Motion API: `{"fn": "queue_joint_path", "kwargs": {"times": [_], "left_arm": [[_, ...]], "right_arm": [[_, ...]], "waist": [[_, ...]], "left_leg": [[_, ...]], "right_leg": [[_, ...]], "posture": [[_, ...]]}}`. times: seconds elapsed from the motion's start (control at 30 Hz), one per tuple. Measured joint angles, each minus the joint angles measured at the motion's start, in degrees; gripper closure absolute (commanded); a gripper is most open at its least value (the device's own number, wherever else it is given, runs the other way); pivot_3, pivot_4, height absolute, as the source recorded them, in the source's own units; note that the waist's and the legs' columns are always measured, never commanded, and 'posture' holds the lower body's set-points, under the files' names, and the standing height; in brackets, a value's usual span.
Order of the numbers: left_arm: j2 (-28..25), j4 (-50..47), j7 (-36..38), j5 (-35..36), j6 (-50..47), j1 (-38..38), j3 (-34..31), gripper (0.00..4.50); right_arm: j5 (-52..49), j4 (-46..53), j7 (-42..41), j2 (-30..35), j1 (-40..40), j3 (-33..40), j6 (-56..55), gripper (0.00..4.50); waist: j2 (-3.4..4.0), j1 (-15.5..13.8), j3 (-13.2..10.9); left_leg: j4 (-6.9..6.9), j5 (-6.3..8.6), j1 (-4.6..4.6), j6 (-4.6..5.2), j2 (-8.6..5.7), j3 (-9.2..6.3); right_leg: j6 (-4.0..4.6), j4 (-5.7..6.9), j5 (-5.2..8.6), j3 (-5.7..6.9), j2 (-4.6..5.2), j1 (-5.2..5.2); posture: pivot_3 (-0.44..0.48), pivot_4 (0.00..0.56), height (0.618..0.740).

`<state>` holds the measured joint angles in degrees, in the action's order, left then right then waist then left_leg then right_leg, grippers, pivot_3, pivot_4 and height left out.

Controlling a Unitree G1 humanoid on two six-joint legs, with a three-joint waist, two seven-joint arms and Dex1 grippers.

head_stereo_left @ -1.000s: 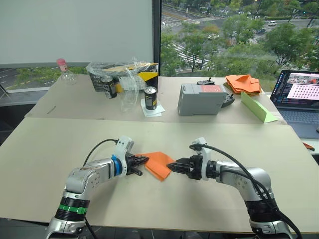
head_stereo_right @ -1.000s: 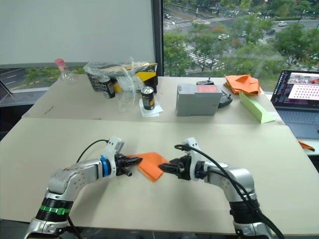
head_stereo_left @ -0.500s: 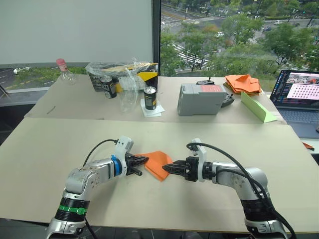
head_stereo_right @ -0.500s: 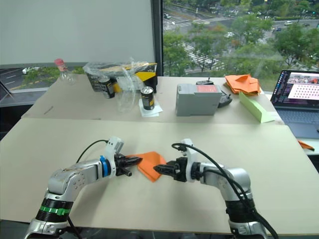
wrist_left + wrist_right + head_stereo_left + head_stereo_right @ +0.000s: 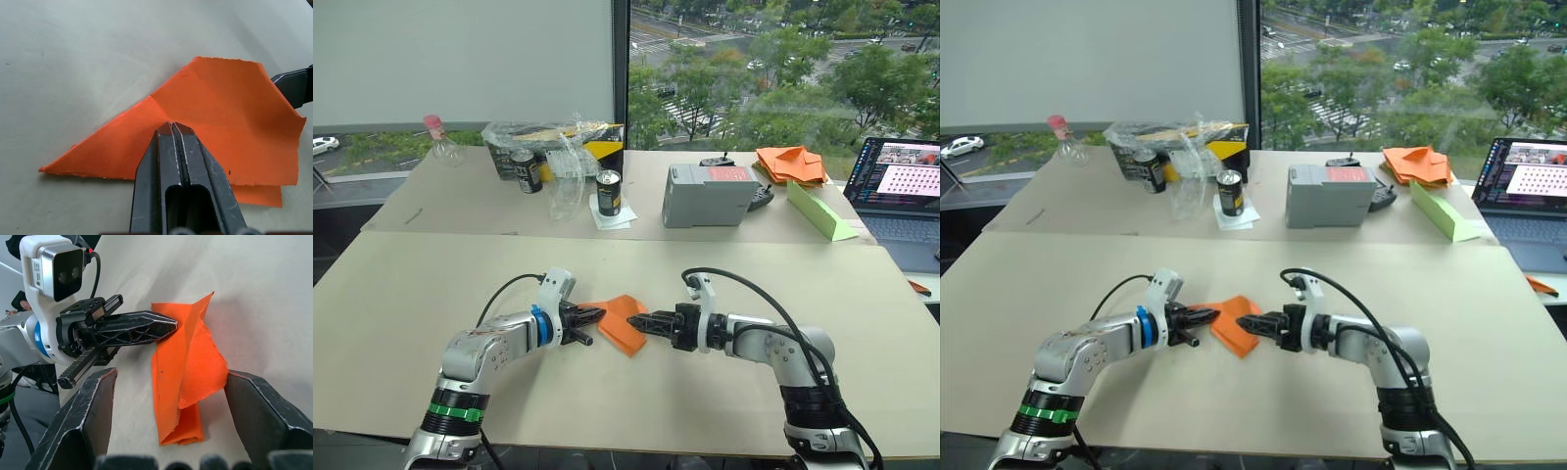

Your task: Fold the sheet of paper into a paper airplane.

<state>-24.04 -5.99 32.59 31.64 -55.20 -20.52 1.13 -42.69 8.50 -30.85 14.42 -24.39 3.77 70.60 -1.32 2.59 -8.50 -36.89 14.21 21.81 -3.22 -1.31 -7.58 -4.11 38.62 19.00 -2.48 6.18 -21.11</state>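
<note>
Paper is mid-fold: the sheet of paper (image 5: 622,321), already a pointed, partly doubled orange shape, lies on the near table (image 5: 401,294) between the two arms. The left gripper (image 5: 175,131) has its fingers closed and pressing down on the paper near a crease, while the right gripper (image 5: 168,382) reaches over the raised flap with fingers spread wide. The next move, I judge, calls for the right fingers to catch that loose flap and lay it flat while the left pins the sheet.

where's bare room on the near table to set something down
Free: the near table left of the left gripper, and right of the right arm toward the laptop. Crowded: the centre, where both grippers meet at the sheet of paper, the right gripper open.
</note>
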Motion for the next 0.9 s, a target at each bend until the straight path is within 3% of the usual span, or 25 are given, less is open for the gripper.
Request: {"fn": "queue_joint_path", "kwargs": {"times": [0.3,0.9], "left_arm": [[-0.1,0.0,0.1,0.0,0.0,-0.1,-0.1,4.5],[-0.3,0.3,0.2,-0.1,0.0,-0.5,0.0,4.5]], "right_arm": [[-3.7,-1.0,1.2,-0.4,-0.6,4.4,0.7,0.79],[-3.3,-0.1,1.9,-1.4,0.0,1.3,0.1,0.79]], "waist": [[0.0,0.0,0.0],[0.0,0.0,0.0]], "left_leg": [[0.0,0.0,0.0,0.0,0.0,0.0],[0.0,0.0,0.01,0.01,0.0,0.0]], "right_leg": [[0.0,0.0,0.0,0.0,0.0,0.0],[0.0,0.0,0.0,0.0,0.0,0.0]], "posture": [[0.0,0.15,0.74],[0.0,0.15,0.74]]}}
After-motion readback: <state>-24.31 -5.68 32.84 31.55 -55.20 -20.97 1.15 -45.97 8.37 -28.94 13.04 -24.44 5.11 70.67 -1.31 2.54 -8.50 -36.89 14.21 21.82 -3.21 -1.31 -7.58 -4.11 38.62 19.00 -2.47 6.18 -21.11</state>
